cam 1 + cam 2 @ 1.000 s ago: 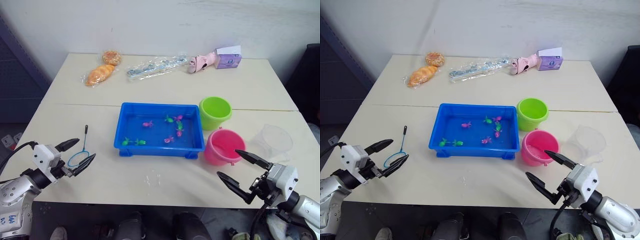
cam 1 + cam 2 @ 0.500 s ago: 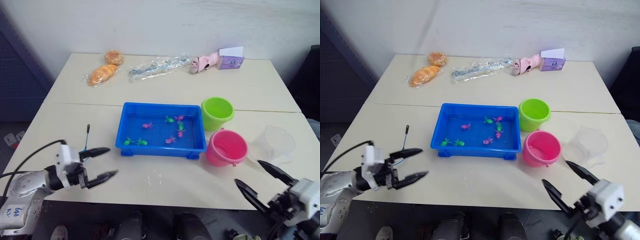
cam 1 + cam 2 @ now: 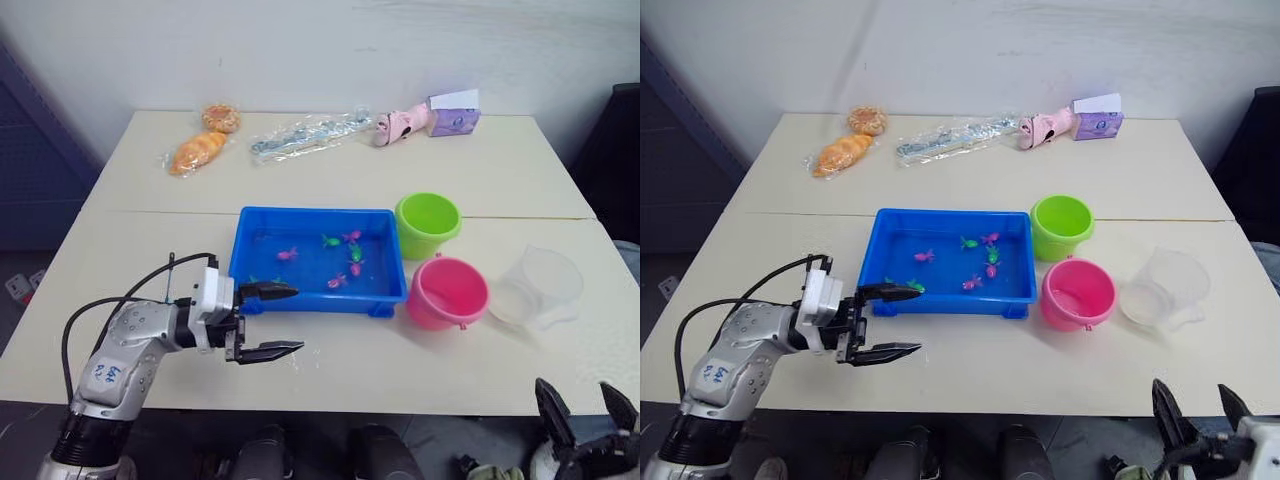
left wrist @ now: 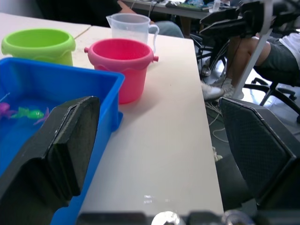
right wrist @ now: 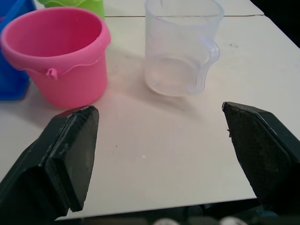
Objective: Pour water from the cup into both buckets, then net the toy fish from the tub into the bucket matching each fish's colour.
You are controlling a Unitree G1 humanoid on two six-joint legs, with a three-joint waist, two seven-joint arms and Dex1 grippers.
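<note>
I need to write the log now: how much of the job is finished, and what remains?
The pouring has not begun: the cup stands upright near the pink bucket. Netting has not begun: the fish all lie in the tub, and both grippers, left and right, are open and hold nothing. I cannot see the net.

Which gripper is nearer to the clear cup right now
Right. The right gripper sits at the table's near edge, just in front of the cup. The left gripper is across the table, by the tub's near-left corner.

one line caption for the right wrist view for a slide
Open right gripper faces the clear cup and pink bucket.
</note>
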